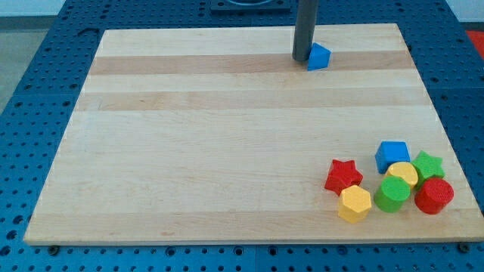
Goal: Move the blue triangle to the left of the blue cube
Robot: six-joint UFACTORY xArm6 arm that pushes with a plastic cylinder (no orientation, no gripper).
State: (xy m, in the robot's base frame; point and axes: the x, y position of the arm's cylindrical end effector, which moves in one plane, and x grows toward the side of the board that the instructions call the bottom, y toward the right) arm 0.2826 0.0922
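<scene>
The blue triangle (319, 57) lies near the view's top edge of the wooden board (189, 151), right of centre. My tip (302, 58) stands right at the triangle's left side, touching or nearly touching it. The blue cube (392, 156) sits far off at the view's lower right, at the top of a cluster of blocks.
Around the blue cube are a red star (343, 176), a yellow hexagon (355, 203), a yellow cylinder (402, 174), a green cylinder (392, 194), a green star (429, 164) and a red cylinder (434, 196). A blue perforated table (30, 113) surrounds the board.
</scene>
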